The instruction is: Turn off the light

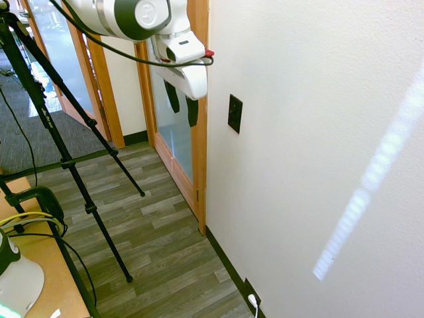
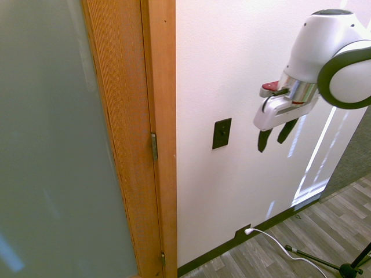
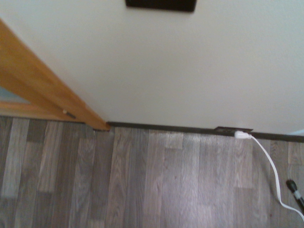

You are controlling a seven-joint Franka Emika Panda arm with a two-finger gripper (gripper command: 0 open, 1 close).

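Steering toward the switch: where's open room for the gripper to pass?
Bare wall lies between switch and gripper, and below, down to the outlet. Tight beyond the switch: the door frame stands close.

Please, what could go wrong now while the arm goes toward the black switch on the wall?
1. The gripper hangs beside the switch, not touching, fingers slightly apart and pointing down; a sideways approach might slide past the small toggle without flipping it.
2. The wooden door frame stands just beyond the switch; overshooting could strike it.
3. Pressing too far could push the fingers into the wall.
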